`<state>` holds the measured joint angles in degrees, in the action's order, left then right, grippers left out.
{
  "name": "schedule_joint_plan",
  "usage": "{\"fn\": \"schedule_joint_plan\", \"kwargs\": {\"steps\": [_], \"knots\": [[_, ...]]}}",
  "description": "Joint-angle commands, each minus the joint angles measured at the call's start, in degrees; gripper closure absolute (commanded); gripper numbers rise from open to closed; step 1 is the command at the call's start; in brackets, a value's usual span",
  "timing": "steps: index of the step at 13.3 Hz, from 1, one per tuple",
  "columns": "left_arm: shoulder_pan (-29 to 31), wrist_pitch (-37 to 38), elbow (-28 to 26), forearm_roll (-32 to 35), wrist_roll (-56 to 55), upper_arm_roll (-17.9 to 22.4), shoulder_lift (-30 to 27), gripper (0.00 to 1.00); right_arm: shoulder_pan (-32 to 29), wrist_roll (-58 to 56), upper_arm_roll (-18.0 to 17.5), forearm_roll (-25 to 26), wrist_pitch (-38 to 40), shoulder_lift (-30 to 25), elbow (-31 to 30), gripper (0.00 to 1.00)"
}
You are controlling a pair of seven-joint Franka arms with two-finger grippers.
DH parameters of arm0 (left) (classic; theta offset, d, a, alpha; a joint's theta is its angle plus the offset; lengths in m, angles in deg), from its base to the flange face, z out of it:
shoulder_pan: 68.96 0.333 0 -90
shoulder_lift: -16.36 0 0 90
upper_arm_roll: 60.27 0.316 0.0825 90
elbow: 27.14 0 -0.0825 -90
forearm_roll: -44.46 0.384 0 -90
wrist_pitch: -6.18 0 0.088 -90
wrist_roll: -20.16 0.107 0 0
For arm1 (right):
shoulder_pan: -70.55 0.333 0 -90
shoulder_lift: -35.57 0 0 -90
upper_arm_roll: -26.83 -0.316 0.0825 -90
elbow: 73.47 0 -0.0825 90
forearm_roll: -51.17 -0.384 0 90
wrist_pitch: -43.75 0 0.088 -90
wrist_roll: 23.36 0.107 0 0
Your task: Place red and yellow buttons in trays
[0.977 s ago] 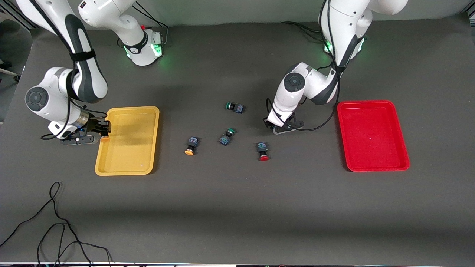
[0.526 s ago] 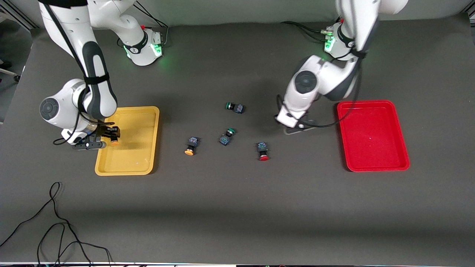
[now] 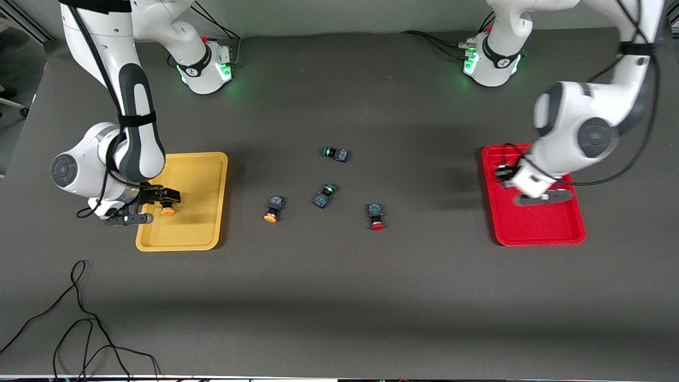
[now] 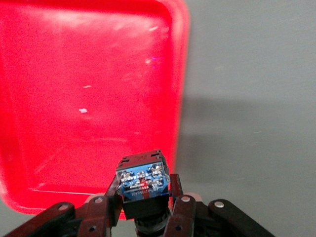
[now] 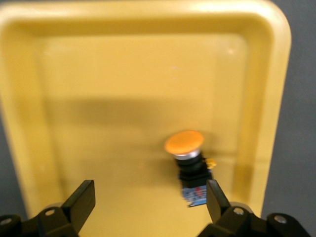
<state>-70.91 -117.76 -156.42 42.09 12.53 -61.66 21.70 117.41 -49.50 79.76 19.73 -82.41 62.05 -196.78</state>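
The right tool (image 5: 148, 197) hangs wide open over the yellow tray (image 5: 148, 64), a yellow-capped button (image 5: 187, 158) with a dark blocky body just under its fingers. The left tool (image 4: 143, 212) is clamped on a dark-bodied button (image 4: 143, 182) over the red tray (image 4: 89, 98). Another yellow button (image 3: 272, 208) and a red button (image 3: 376, 216) lie on the desk (image 3: 339, 297) between the trays.

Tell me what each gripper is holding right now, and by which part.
The left gripper, over the red tray, grips a button by the sides of its dark body. The right gripper is open over the yellow tray, holding nothing.
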Motion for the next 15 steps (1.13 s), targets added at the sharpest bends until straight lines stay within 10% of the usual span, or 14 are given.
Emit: {"fn": "schedule_joint_plan", "kwargs": {"steps": [1,6,7,8,15], "knots": [[1.6,-7.2,-6.9,1.0,3.3,-0.9,-1.5,1.00,1.6,8.2,1.2,4.0,8.8,-1.0,7.1,0.00],[6.9,-16.3,-10.9,1.8,7.0,-1.0,2.0,1.00,17.3,31.0,1.0,4.9,11.7,-1.3,12.2,0.00],[7.2,-17.2,-10.8,1.8,7.0,-1.0,2.7,0.34,21.0,35.0,0.9,3.3,9.5,-1.0,11.9,0.00],[7.4,-17.6,-10.7,1.8,7.1,-1.0,2.8,0.01,24.6,37.4,0.9,0.4,7.2,-0.2,11.3,0.00],[-2.1,-6.5,-0.1,0.9,-1.6,-2.1,2.5,0.00,29.8,36.0,-5.2,-18.7,-17.3,13.1,5.2,0.00]]}}
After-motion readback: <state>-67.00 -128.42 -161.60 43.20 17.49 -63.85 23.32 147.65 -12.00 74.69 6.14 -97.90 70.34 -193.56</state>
